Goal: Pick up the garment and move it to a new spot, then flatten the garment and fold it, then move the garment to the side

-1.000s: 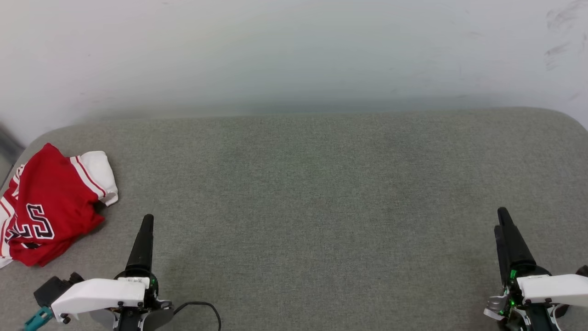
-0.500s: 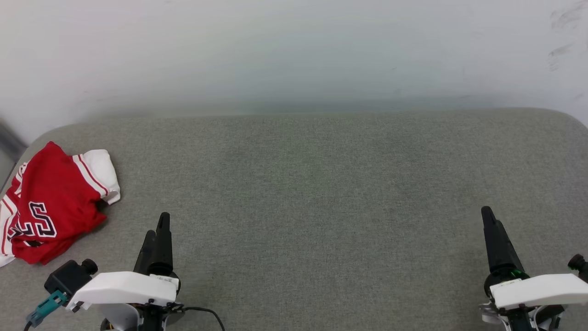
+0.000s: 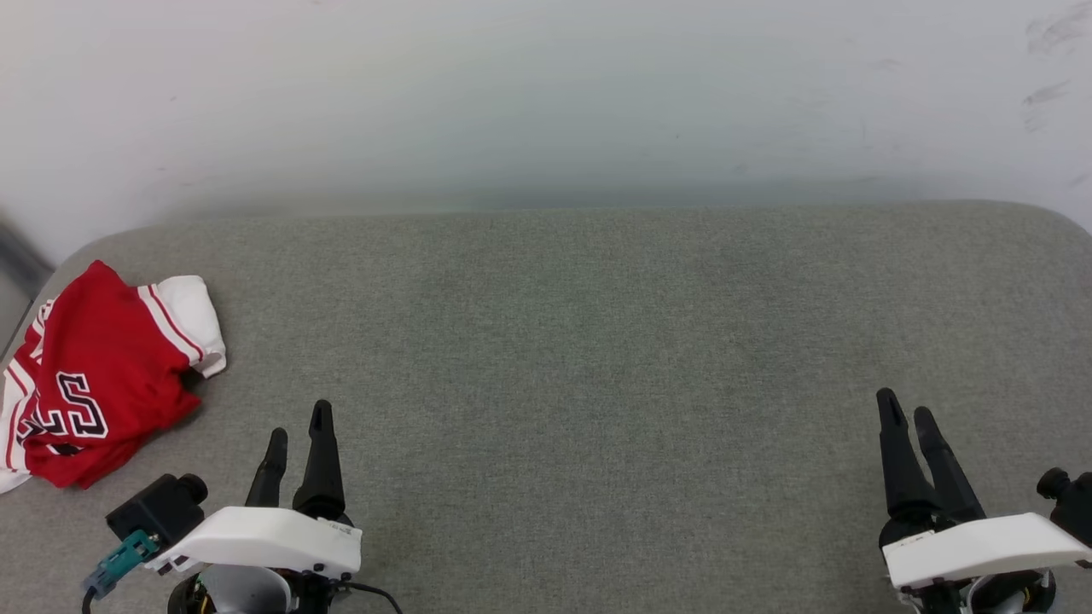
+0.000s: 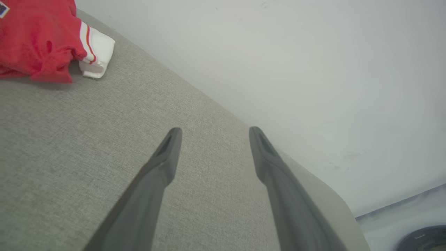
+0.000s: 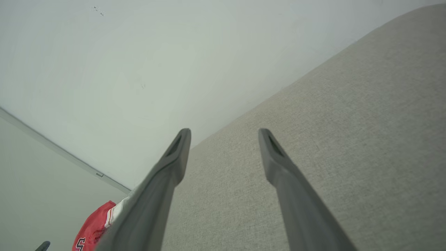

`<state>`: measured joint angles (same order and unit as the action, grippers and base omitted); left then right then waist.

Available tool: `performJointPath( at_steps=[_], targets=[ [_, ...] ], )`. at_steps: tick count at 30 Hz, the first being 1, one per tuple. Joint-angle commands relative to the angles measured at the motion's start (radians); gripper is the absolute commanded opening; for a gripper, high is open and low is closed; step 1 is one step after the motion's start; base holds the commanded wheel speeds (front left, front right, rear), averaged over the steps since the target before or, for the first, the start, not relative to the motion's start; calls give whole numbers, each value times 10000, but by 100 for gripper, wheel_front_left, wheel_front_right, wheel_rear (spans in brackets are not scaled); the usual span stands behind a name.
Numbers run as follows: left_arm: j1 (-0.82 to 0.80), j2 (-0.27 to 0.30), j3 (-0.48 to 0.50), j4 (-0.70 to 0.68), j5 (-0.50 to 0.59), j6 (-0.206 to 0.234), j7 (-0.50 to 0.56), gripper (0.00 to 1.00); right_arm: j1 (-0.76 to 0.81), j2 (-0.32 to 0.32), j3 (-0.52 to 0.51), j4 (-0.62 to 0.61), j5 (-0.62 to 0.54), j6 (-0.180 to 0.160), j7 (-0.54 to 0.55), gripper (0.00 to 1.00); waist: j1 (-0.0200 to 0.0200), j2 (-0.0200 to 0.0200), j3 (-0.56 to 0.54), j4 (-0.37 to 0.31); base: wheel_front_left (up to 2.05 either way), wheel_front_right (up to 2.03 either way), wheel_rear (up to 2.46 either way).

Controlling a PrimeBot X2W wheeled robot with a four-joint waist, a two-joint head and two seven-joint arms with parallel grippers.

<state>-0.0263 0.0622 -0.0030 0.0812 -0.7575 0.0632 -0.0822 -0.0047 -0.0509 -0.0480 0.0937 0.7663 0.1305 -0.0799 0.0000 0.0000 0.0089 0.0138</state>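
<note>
The garment (image 3: 94, 375), a red jersey with a white sleeve and black white-edged lettering, lies crumpled at the far left of the grey padded surface (image 3: 580, 341). In the left wrist view the garment (image 4: 38, 38) sits at the top left, well away from the fingers. A red corner of the garment (image 5: 92, 226) peeks out at the bottom left of the right wrist view. My left gripper (image 3: 299, 419) is open at the lower left, empty, a short way right of the jersey. At the lower right my right gripper (image 3: 904, 409) is open and empty too.
A pale wall (image 3: 546, 94) runs behind the padded surface, whose corners are rounded. A dark strip (image 3: 15, 264) shows past the left edge. A black cable (image 3: 375, 593) trails by my left wrist. The floor (image 4: 400, 216) shows beyond the surface's end.
Both grippers have rolled at the wrist, so each now shows two separate fingers instead of one. The left has shifted right, the right has shifted left. The jersey has stayed put.
</note>
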Motion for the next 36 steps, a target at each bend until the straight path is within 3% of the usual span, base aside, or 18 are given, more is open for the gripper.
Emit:
performJointPath(
  at_steps=[1, 20, 36],
  targets=[
    [-24, 132, -128, -208, 444, 107, -124, 100, -23, -3, 81, -276, -463, 3, -133, 100, 0, 0, 0, 7, 0, 0, 0],
    [154, 298, -795, -452, 2468, 513, -648, 100, 224, 2, 256, -618, -2726, 3, -661, 100, 0, 0, -15, 37, 0, 0, 0],
    [458, 307, -988, -669, 4039, 550, -1038, 100, 488, 5, 223, -805, -4198, 2, -1066, 100, 0, 0, -36, 40, 0, 0, 0]
  ],
)
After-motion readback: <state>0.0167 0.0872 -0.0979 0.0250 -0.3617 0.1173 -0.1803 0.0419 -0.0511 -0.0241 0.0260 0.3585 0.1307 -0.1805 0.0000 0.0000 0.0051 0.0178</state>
